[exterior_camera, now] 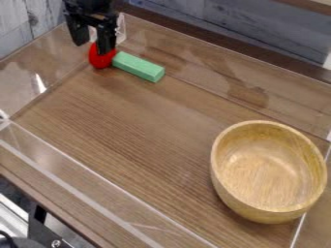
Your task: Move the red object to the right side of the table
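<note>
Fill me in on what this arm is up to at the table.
The gripper is open and pointing down over the red strawberry toy at the far left of the table, not yet gripping it. A green block lies right beside the toy. A wooden bowl sits empty at the near right.

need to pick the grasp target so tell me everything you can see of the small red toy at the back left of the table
The small glossy red strawberry-shaped toy sits on the brown wood-grain tabletop near its far left corner. It looks like smooth plastic, rounded, much smaller than the wooden bowl. Its top is largely hidden by the black pincer, which hangs open straight above it, one finger reaching down in front of it. The flat green rectangular block lies right beside it on the right; whether they touch cannot be told.
</note>
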Motion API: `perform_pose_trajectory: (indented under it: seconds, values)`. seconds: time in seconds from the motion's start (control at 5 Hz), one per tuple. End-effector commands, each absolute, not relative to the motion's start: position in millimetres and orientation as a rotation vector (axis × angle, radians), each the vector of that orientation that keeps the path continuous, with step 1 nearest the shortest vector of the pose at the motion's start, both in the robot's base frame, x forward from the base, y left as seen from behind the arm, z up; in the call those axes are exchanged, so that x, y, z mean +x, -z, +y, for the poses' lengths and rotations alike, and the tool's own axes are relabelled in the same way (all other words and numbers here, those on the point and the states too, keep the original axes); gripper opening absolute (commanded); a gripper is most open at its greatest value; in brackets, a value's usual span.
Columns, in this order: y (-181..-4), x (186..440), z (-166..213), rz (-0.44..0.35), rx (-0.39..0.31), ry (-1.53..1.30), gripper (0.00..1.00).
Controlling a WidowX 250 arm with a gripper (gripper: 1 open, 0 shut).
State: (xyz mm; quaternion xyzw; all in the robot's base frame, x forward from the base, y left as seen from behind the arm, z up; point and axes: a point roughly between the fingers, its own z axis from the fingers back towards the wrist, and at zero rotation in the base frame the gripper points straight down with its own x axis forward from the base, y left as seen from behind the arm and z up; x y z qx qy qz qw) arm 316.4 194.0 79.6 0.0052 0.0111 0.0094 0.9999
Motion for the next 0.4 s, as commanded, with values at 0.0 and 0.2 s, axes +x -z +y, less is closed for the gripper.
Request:
perform_pose_trajectory:
  seconds: [0.0, 0.2]
  values:
    - [-98.1, 325.9, 208.0, -0.042, 0.044, -0.032, 1.0]
    - [-95.2, 329.2, 212.6, -0.047, 0.041, -0.036, 1.0]
